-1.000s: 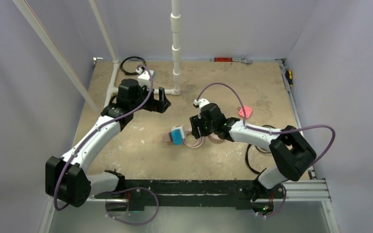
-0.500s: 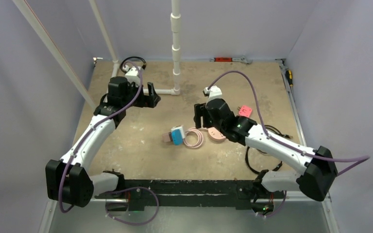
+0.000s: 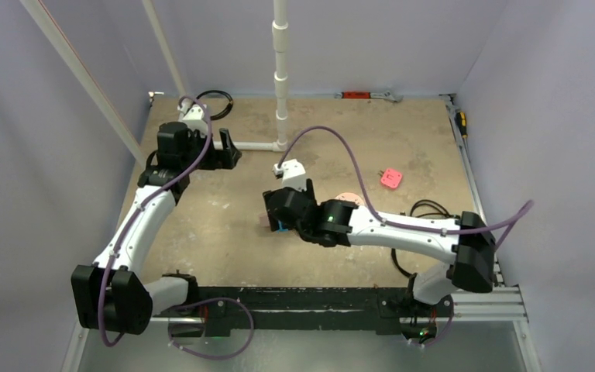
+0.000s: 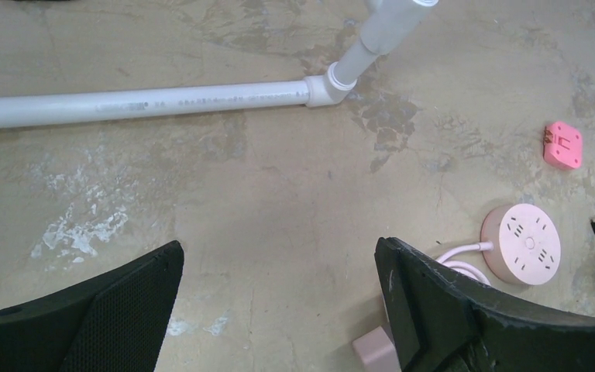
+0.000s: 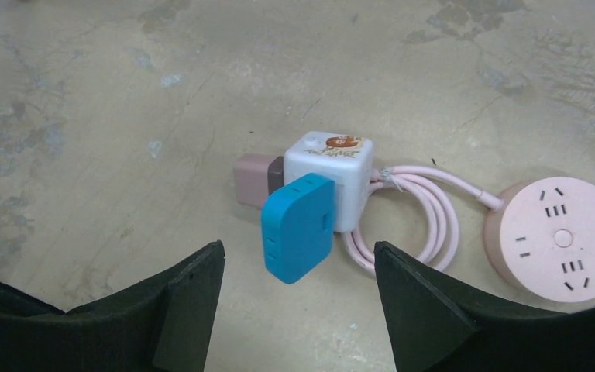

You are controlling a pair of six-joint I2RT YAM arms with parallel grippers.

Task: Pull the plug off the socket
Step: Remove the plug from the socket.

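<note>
A white cube socket (image 5: pixel 329 182) lies on the table with a blue plug (image 5: pixel 298 227) stuck in its near face and a pinkish-brown plug (image 5: pixel 256 180) in its left face. Its pink cable (image 5: pixel 426 221) coils to a round pink socket (image 5: pixel 558 239). My right gripper (image 5: pixel 298 246) is open and hovers over the blue plug, one finger on each side, not touching. In the top view my right gripper (image 3: pixel 279 209) covers the cube, with only parts of the blue and pinkish-brown plugs showing. My left gripper (image 3: pixel 228 151) is open and empty at the far left, away from the socket.
A white PVC pipe (image 4: pixel 163 101) lies along the table and joins an upright post (image 3: pixel 280 77). A small pink adapter (image 3: pixel 390 178) lies at the right. Black cables (image 3: pixel 426 209) lie by the right edge, another coil (image 3: pixel 215 97) at the back left. Tools (image 3: pixel 356 95) lie along the back edge.
My right gripper has swung left, from beside the round pink socket to over the cube and blue plug. My left gripper has drawn back toward the far left corner.
</note>
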